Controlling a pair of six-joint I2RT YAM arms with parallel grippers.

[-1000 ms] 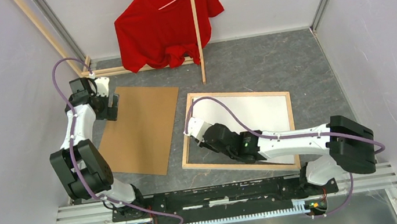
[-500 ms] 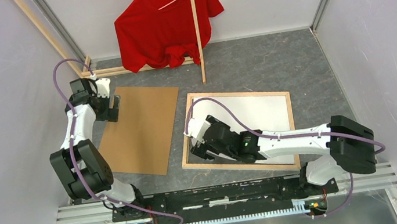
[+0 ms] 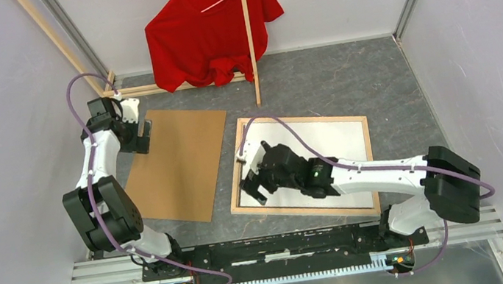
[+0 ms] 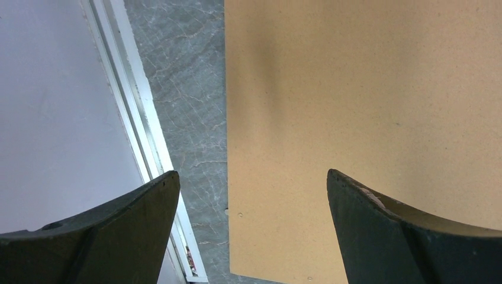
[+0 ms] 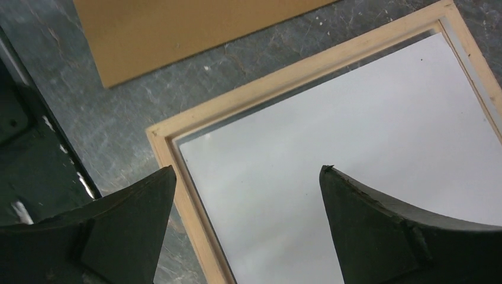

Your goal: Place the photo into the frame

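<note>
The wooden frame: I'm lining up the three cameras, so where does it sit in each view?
Top external: the frame lies flat right of centre.
Left wrist: not in it.
Right wrist: the frame shows one corner at left centre, a rail climbing to the upper right.
Shared landmark: the brown cardboard sheet, left of centre from above, filling the left wrist's right side, upper left in the right wrist.

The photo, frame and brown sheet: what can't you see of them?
- Picture side of the photo: facing down; top and right wrist views show only white.
- Frame: top view, the right arm crosses over part of it.
- Cardboard sheet: left wrist view, cut off by the picture's edges.
</note>
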